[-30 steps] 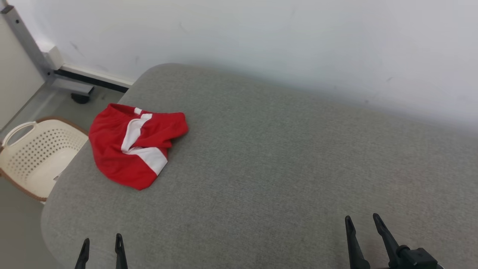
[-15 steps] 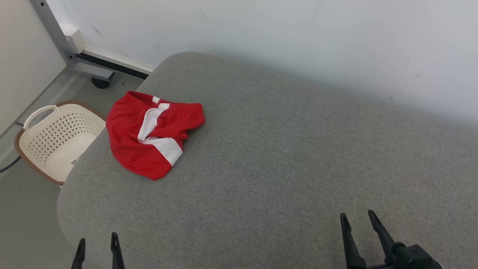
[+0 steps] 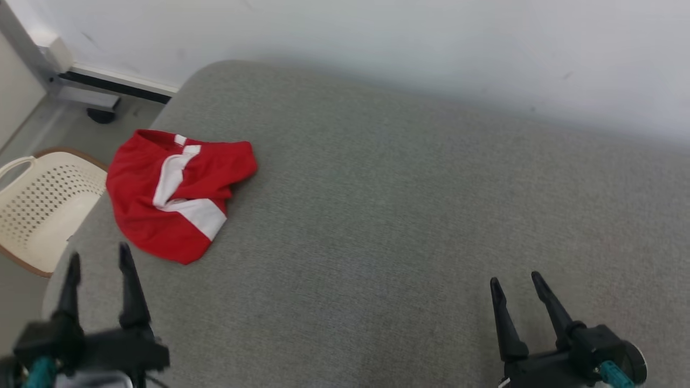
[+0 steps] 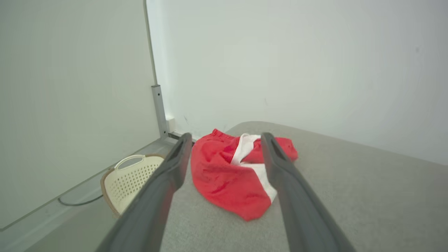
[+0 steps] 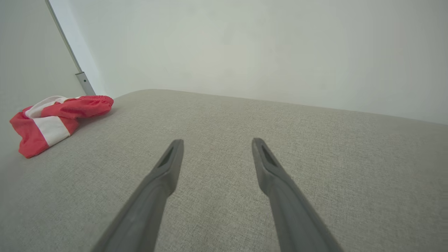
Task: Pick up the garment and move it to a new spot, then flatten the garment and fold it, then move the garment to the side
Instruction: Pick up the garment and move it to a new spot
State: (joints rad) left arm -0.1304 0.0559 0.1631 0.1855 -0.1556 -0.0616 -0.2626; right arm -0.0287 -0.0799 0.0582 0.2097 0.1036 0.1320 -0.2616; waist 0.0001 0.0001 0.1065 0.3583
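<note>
Whereas barely poking in a second ago, now raised near garment [image 3: 141, 186]: left gripper [image 3: 98, 253], gaping wide, empty. Same for right gripper [image 3: 514, 278], well apart. Still crumpled at cushion's [image 3: 388, 205] left end, by basket [image 3: 40, 215].

A crumpled red garment [image 3: 180, 194] is seen lying near the left edge of a grey pad [image 3: 377, 215], a cream basket [image 3: 43, 210] is seen just beyond that edge, and the left gripper [image 3: 99, 253] and right gripper [image 3: 514, 279] are held with jaws apart above the pad's near side.

Left claw [image 3: 98, 253] and right claw [image 3: 514, 278] spread wide.
</note>
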